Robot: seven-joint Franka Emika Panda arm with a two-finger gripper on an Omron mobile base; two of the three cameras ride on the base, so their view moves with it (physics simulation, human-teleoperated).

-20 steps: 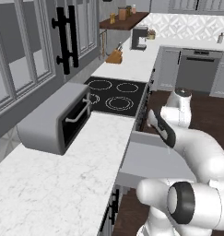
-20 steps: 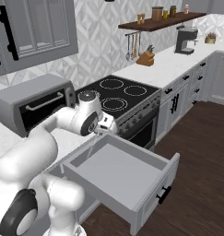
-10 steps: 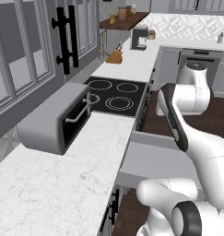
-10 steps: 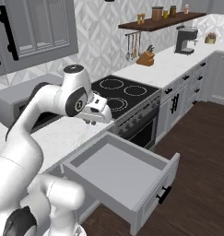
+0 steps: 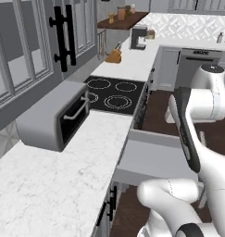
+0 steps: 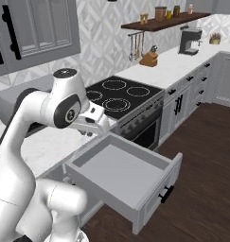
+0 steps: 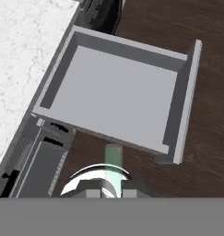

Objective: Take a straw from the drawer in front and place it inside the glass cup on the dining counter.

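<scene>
The arm is lifting away from the open, bare drawer (image 7: pixel 118 92), its end effector (image 7: pixel 112 190) empty, now above the floor near the drawer's front.

One open drawer (image 6: pixel 130 175), one toaster oven (image 5: pixel 53 120).

Even, flat light, no glare. Soft shadow inside the drawer (image 6: pixel 121 165) along its walls. All views coarse and slightly blurred; far shelf (image 6: pixel 166 21) items are mushy.
</scene>
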